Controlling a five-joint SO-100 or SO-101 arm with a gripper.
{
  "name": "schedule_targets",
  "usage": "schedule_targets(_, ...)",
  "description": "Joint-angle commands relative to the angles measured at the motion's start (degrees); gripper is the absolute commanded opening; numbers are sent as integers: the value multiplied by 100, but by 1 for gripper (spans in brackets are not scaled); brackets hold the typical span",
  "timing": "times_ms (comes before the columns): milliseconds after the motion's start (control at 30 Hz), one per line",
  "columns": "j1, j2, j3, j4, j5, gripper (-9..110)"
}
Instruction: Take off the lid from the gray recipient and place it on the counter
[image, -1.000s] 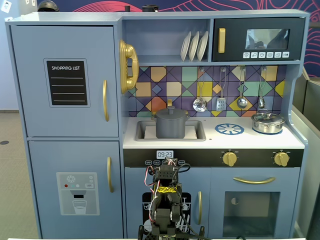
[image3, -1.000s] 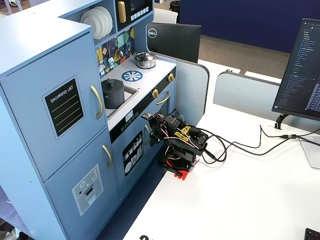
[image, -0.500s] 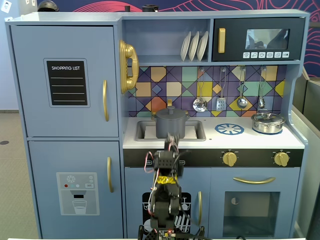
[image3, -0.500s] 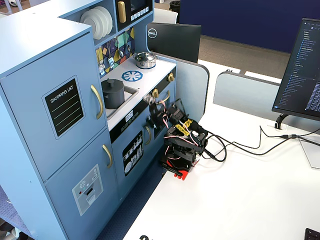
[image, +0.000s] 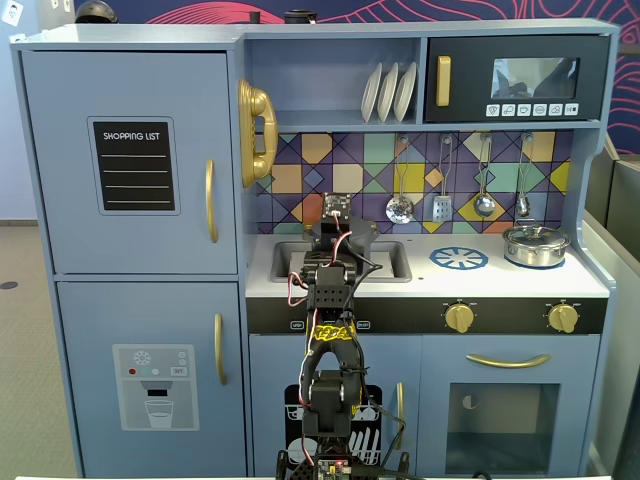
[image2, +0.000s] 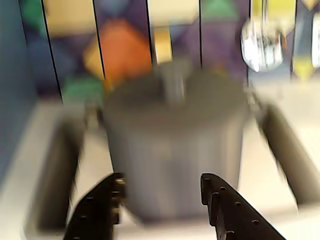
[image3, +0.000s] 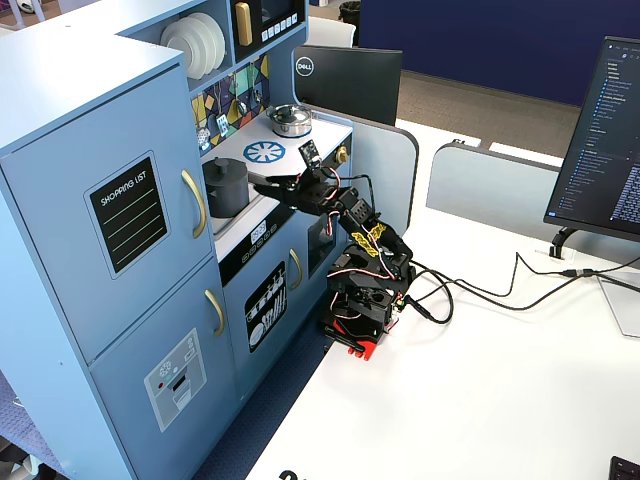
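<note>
The gray recipient (image2: 175, 145) stands in the recessed sink of the counter (image: 480, 282); in a fixed view it shows at the sink's left (image3: 225, 190). The lid (image2: 145, 95) sits on top of it with its small knob upright, and also shows dark and round (image3: 225, 163) from the side. My gripper (image2: 161, 182) is open, its two black fingers apart just in front of the pot's wall and below lid height, touching nothing. In a fixed view the gripper (image3: 262, 183) hovers over the sink's front edge. From the front the raised arm (image: 335, 290) hides most of the pot.
A shiny silver pot (image: 535, 245) sits at the counter's right, beside a printed burner ring (image: 459, 258). Utensils hang on the tiled back wall (image: 400, 205). The sink rim (image: 285, 265) surrounds the pot. The arm's base (image3: 360, 315) stands on a white desk with cables.
The arm has risen from a folded pose in front of the lower cabinet to counter height and stretched toward the gray pot. The pot and lid have not moved.
</note>
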Motion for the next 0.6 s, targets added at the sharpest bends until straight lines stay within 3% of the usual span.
schedule_targets(0, 26, -378, -492, -580, 35, 21)
schedule_targets(567, 44, -2443, -993, -2426, -281, 20)
